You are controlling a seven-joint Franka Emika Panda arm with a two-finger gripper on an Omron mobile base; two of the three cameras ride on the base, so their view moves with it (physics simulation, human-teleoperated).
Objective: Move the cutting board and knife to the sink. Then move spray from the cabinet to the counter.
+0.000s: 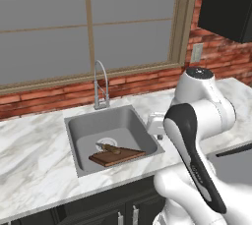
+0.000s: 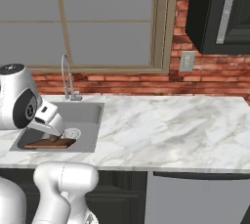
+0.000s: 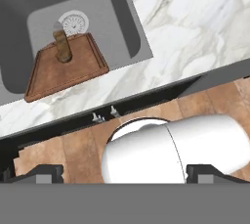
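The cutting board (image 1: 117, 157) lies in the sink (image 1: 81, 130), against its front wall, and the knife (image 1: 109, 147) rests on top of it, blade toward the drain. So we judge the first part of the task finished. The gripper (image 3: 124, 174) is above the front edge of the counter (image 2: 166, 125), looking down; its two tips stand wide apart and hold nothing. The cabinet (image 2: 219, 12) hangs on the brick wall, well apart to the right, and its door seems closed. We think the next move calls for reaching its bar handle (image 2: 226, 10) to get the spray.
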